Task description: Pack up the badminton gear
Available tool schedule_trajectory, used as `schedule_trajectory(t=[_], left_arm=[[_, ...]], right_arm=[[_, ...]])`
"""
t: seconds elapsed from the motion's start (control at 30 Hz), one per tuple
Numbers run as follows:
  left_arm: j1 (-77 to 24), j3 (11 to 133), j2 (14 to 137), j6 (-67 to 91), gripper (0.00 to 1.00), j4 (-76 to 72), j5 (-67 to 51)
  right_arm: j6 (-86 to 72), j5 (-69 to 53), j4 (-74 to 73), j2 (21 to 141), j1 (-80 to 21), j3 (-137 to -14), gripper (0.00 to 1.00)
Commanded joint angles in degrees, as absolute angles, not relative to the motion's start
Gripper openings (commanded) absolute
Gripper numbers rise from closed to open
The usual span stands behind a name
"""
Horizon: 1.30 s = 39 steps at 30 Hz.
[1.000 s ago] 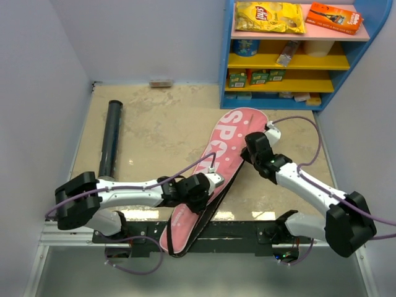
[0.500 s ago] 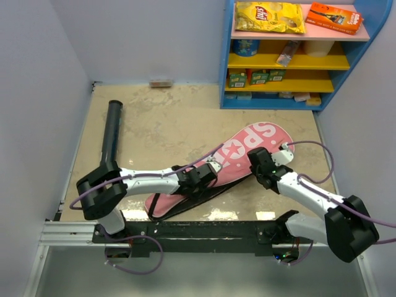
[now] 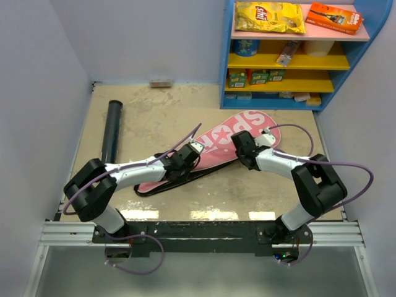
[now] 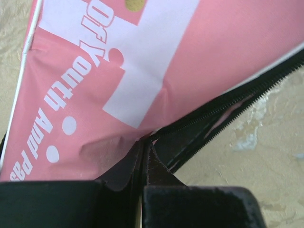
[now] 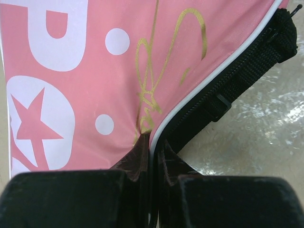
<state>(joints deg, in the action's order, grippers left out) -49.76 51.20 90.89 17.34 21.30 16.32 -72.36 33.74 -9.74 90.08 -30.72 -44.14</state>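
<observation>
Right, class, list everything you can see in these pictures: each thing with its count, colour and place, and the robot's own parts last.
bag: one, pink with white lettering, lying slantwise mid-table
tube: one, black, lying at the table's left side
shelf: one, blue frame with yellow and pink boards, far right corner
packet: one, yellow, on top of the shelf
box: one, orange, on top of the shelf, right of the packet
small goods: several, mixed colours, on the yellow boards
table: one, beige
left hand: one, black, shut on the bag's edge
right hand: one, black, shut on the bag's edge
</observation>
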Motion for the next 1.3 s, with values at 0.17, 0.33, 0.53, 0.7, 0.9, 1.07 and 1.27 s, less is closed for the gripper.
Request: schedule_trajectory(t=[0.17,0.33,0.53,0.7,0.9,1.07,1.27], left_arm=[[-50.2,47.1,74.5,19.3,0.0,14.7,11.0],[-50.3,50.2,67.9,19.1,0.24,17.6,12.0],[-50.3,54.6,66.4,17.8,0.41,16.8,8.2],[-50.3,57.0,73.9,16.6,0.42,13.1,7.6],[-49.7,58.4,82.1,15.7,0.42,6.5,9.0],[-46.0,60.1,89.5,15.7,0.42,2.9,6.2],[-42.6,59.9,95.1,16.3,0.38,-1.5,4.6]], right_arm=[[-62.5,24.9,-14.1,90.4,-32.2,-43.9,0.52],[-58.7,22.9,-17.0,86.6,-32.1,-44.4,0.62],[-55.3,26.3,-27.3,78.7,-32.2,-45.9,0.64],[-55.0,31.7,-33.5,72.6,-28.9,-45.4,0.67],[-54.2,32.3,-32.1,72.2,-19.7,-44.2,0.63],[-53.2,31.1,-28.7,73.3,-12.3,-44.0,0.54],[-52.3,29.7,-25.8,76.4,-9.3,-45.8,0.47]])
